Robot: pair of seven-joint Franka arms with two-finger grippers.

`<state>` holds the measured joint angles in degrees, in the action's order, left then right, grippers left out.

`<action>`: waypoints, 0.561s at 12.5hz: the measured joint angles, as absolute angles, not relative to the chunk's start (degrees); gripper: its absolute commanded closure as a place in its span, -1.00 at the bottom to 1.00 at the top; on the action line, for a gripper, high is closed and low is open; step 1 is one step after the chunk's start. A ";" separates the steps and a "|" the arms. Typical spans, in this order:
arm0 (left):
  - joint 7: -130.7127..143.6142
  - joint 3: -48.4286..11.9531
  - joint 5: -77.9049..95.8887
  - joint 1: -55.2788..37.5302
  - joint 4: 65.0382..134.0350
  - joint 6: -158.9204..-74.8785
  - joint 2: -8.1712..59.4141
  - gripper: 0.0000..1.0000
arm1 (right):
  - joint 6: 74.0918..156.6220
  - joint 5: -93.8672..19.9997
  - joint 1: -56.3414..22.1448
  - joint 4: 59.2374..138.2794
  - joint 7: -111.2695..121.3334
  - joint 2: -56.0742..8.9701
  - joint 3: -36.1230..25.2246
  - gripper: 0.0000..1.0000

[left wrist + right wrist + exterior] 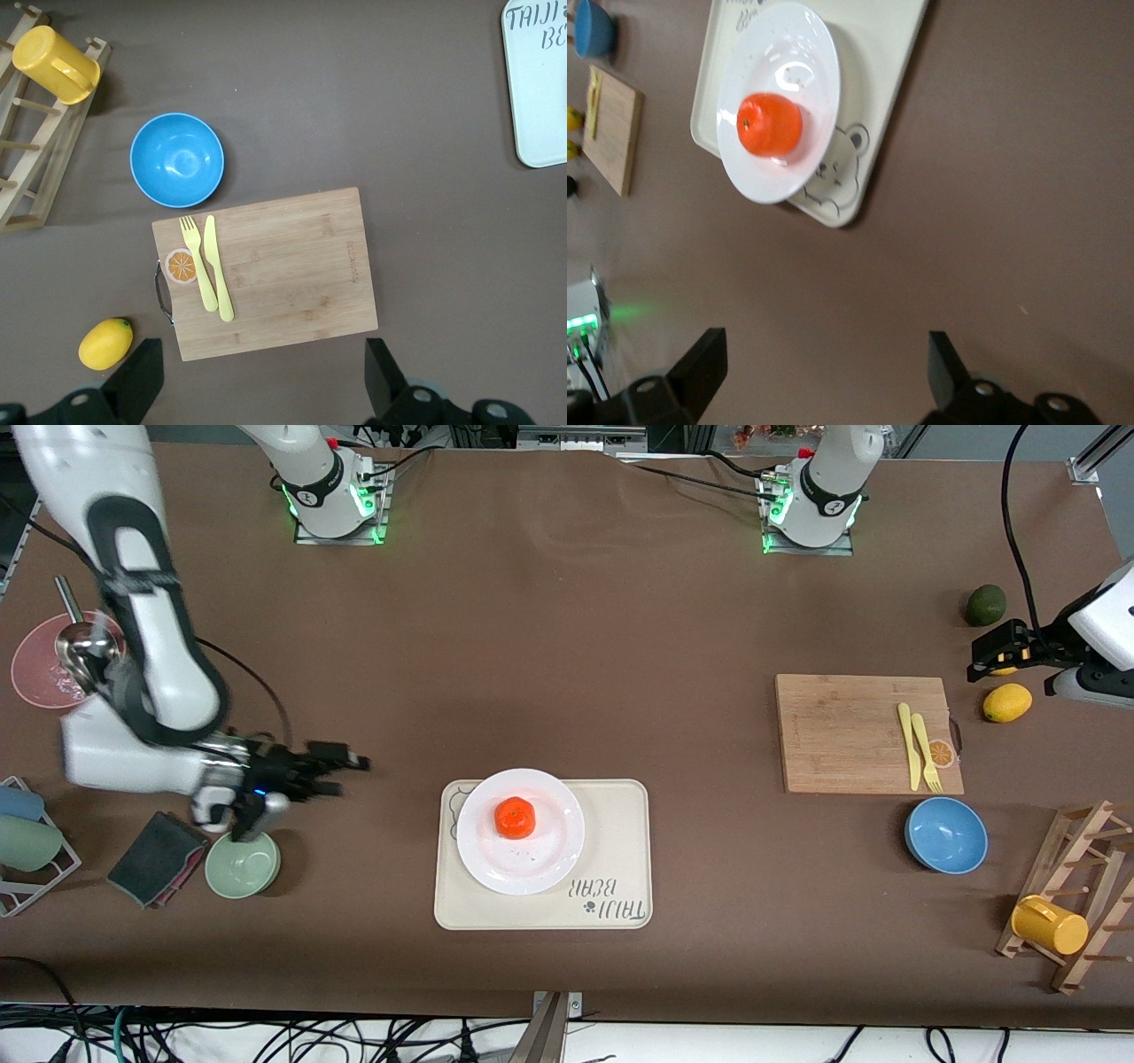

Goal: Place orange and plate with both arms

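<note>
I read the right gripper [341, 772] as empty, its fingers [700, 363] spread wide with only bare bench [567, 646] between them in the right wrist view. It hovered over the bench just beside the green bowl [242, 864] and the dark cloth [158, 857], toward the right arm's end.

The left gripper [985, 657] was also empty, its fingers [140, 376] spread. It hung over the bench near the lemon [1007, 702] and the avocado [985, 605], at the left arm's end. From the front view alone its fingertips were hard to make out; the left wrist view settled the spread.

The orange [515, 817] sat in the shallow centre of the plate [521, 831], and the plate rested on the cream tray [542, 855], at the corner toward the right arm's end. Its rim appeared to overhang the tray's edge slightly on the side away from the front camera. I judged both placements complete, with each arm standing well apart from the load to avoid knocking it.

Open room was wide on both sides of the tray. The cutting board [868, 733], carrying a yellow knife [908, 746] and fork [926, 753], lay well apart toward the left arm's end, with the blue bowl [945, 835] nearer the front camera. The tightest spot for the right arm was the green bowl and cloth just beneath its gripper.
</note>
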<state>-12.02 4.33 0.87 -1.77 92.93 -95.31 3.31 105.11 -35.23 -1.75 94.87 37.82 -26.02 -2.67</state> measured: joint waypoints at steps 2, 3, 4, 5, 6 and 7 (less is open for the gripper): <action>-12.02 4.33 0.87 -1.77 92.92 -95.30 3.33 -1.00 | 98.62 -23.83 -1.46 95.41 31.37 -17.95 -3.92 -1.00; -12.02 4.33 0.87 -1.77 92.91 -95.30 3.33 -1.00 | 96.48 -18.95 -1.68 95.67 27.17 -14.31 -3.83 -1.00; -12.02 4.33 0.87 -1.77 92.91 -95.30 3.33 -1.00 | 94.55 -14.35 -1.94 95.81 23.02 -11.08 -3.60 -1.00; -12.02 4.33 0.87 -1.76 92.91 -95.30 3.33 -1.00 | 92.86 -10.07 -2.18 95.89 19.07 -8.33 -3.37 -1.00; -12.02 4.33 0.87 -1.77 92.90 -95.30 3.33 -1.00 | 91.88 -6.67 -2.32 95.98 15.91 -6.10 -3.18 -1.00; -12.02 4.33 0.87 -1.76 92.90 -95.30 3.33 -1.00 | 90.74 -4.24 -2.34 95.98 13.49 -4.22 -2.88 -1.00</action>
<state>-12.02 4.33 0.87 -1.76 92.90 -95.30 3.33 90.74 -4.24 -2.34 95.98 13.49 -4.22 -2.88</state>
